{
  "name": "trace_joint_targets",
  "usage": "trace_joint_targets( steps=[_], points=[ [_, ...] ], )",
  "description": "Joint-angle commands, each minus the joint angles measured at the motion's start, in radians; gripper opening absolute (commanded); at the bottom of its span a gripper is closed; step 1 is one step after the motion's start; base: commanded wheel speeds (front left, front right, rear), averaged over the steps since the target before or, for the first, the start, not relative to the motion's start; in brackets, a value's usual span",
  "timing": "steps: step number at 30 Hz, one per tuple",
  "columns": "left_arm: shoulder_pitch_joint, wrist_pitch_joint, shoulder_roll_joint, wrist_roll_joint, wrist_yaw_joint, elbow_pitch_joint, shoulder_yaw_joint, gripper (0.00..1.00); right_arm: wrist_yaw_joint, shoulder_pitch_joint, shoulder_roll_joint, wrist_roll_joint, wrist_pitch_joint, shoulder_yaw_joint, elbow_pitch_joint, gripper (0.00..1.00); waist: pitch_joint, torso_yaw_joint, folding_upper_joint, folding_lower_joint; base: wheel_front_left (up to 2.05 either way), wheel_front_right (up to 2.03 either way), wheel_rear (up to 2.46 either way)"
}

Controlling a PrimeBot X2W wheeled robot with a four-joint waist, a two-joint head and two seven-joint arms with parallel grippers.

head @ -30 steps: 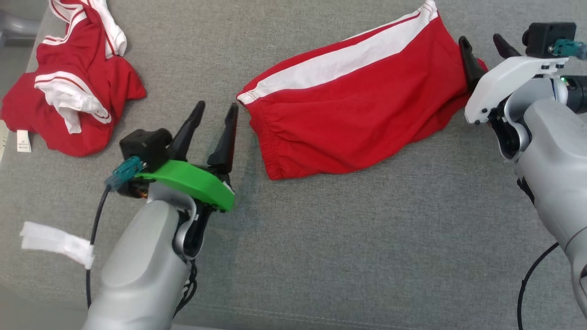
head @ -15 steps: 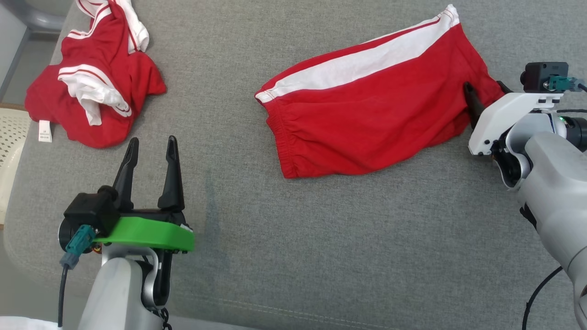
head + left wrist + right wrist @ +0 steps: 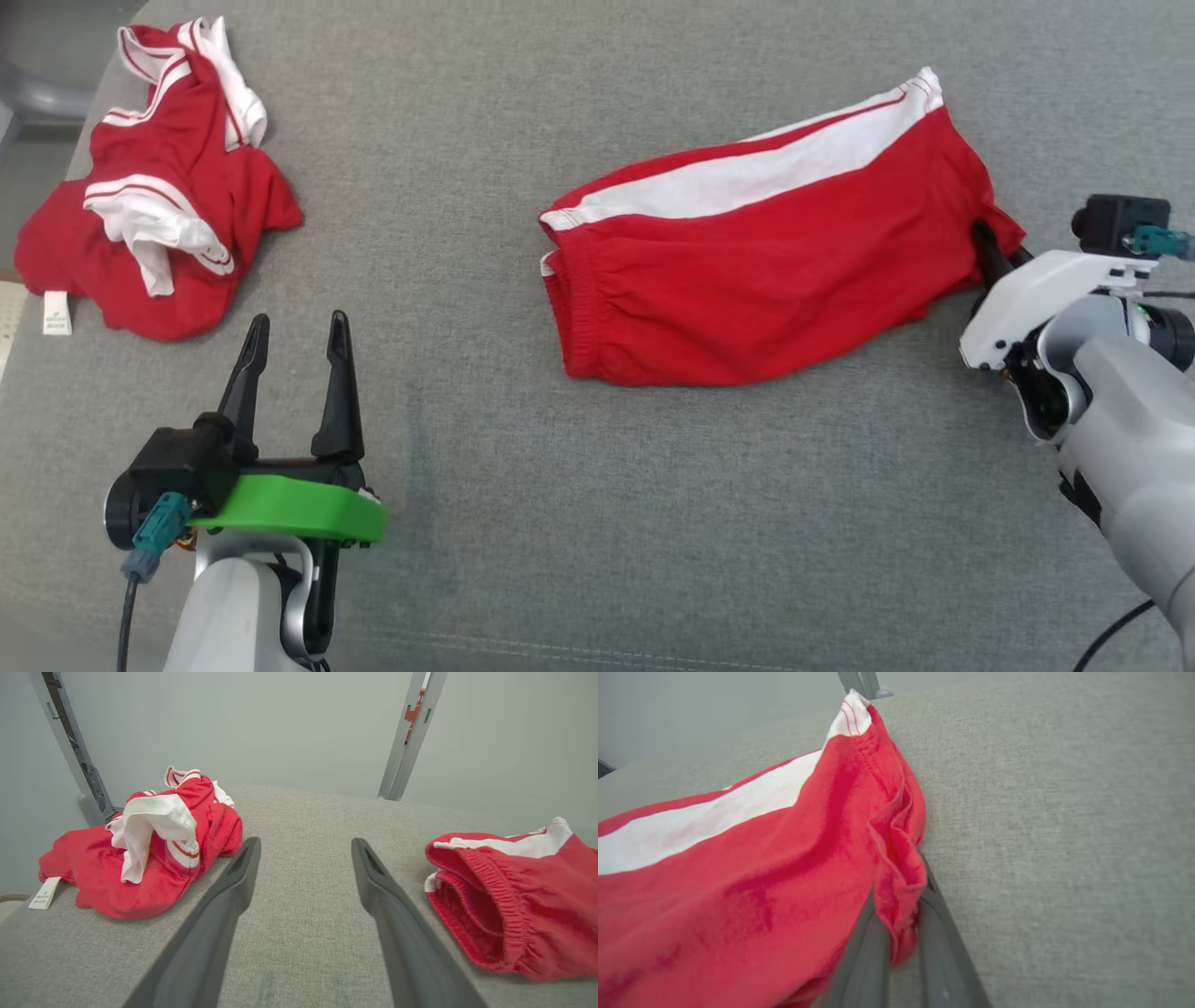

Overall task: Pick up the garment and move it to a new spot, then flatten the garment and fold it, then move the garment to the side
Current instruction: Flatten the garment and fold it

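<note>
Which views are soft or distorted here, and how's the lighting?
Right wrist view: soft throughout, red shorts and the right gripper smeared close to the lens. Left wrist view: sharp, wide-angle splay on the frame posts. Head view: crisp, flat diffuse light, faint shadow under the shorts, no glare.

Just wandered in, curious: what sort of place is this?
Probably a lab test bench, not a home: grey fabric-covered surface, metal frame post against a blank wall, red shorts laid out.
</note>
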Motion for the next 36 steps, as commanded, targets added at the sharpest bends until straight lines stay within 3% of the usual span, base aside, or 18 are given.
trace_joint_targets(
  steps=[1, 14, 24, 36],
  points=[
    [0.023, 0.000, 0.001, 0.007, -0.004, -0.003, 0.009, 1.00, -0.001, 0.035, -0.019, 0.019, -0.014, -0.007, -0.010, 0.00, -0.041, -0.046, 0.0000, 0.0000, 0.00, 0.00, 0.00],
    [0.083, 0.000, 0.004, 0.059, -0.007, -0.024, 0.055, 1.00, -0.001, 0.266, -0.170, 0.144, -0.053, -0.126, -0.114, 0.00, -0.105, -0.135, 0.0000, 0.0000, 0.00, 0.00, 0.00],
    [0.078, 0.000, 0.003, 0.065, -0.007, -0.014, 0.046, 1.00, -0.001, 0.222, -0.129, 0.025, -0.052, -0.173, -0.205, 0.00, -0.122, -0.142, 0.0000, 0.0000, 0.00, 0.00, 0.00],
    [0.110, 0.000, 0.005, 0.055, -0.007, -0.016, 0.050, 1.00, 0.000, 0.228, -0.045, -0.144, -0.052, -0.115, -0.475, 0.00, -0.157, -0.119, 0.0000, 0.0000, 0.00, 0.00, 0.00]
  ],
)
